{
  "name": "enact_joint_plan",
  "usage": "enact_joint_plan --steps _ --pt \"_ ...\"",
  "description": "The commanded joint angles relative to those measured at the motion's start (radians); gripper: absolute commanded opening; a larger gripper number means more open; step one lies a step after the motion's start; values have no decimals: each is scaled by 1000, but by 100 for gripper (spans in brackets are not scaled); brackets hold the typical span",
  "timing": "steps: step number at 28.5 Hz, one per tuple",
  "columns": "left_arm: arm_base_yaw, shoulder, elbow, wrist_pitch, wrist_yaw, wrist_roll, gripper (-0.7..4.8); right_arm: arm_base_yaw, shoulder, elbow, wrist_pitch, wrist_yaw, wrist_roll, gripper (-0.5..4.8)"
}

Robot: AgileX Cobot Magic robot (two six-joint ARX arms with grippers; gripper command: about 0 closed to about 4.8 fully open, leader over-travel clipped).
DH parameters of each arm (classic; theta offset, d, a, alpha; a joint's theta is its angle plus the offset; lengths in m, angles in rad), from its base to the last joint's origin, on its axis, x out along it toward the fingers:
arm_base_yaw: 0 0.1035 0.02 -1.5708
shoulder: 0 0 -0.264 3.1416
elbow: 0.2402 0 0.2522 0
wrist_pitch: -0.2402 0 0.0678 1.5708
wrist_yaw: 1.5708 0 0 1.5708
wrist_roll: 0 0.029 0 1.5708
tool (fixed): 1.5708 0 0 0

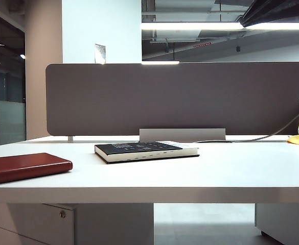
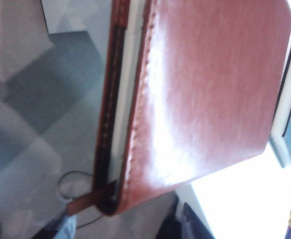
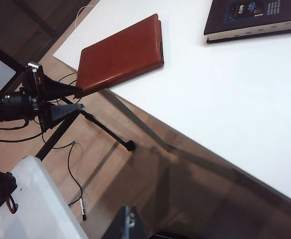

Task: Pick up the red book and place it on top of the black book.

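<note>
Neither pincer is showing its jaws plainly: the left pincer (image 3: 78, 98) is appearing in the right wrist view and at the bottom of the left wrist view, as two dark tapered fingers reaching in from off the bench at the overhanging end of the red book (image 3: 121, 55), one finger at the cover's edge and one below, and they are looking spread rather than pinching, though the angle is too poor to be sure whether either is touching. The right pincer is appearing as a dark shape at the top right of the exterior view, shut and empty; its camera is looking down from beyond the front edge of the bench (image 1: 190, 173). The red book is lying flat at the front left corner of the bench, with one end jutting past the edge, which is likely why it is being approached from the side: the overhang is giving a finger room to slip under the thin cover. In the left wrist view the red book (image 2: 205, 94) is filling the picture at close range, its pale pages and strap showing. The black book (image 1: 145, 151) is lying flat toward the back middle of the bench, well apart from the red one, with bare bench between them and open room above, so a lift and a carry across are facing no obstacle.
</note>
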Motion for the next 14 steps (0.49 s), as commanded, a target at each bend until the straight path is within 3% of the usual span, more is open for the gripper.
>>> enact_joint_plan --steps 1,6,14 --pt "2 0 2 65 0 -66 268 1 -2 4 10 -6 -6 -1" --pt "2 5 2 73 -12 -95 237 1 -2 4 10 -6 -6 -1" --pt "2 101 2 111 -9 -69 239 1 -2 4 10 -6 -6 -1"
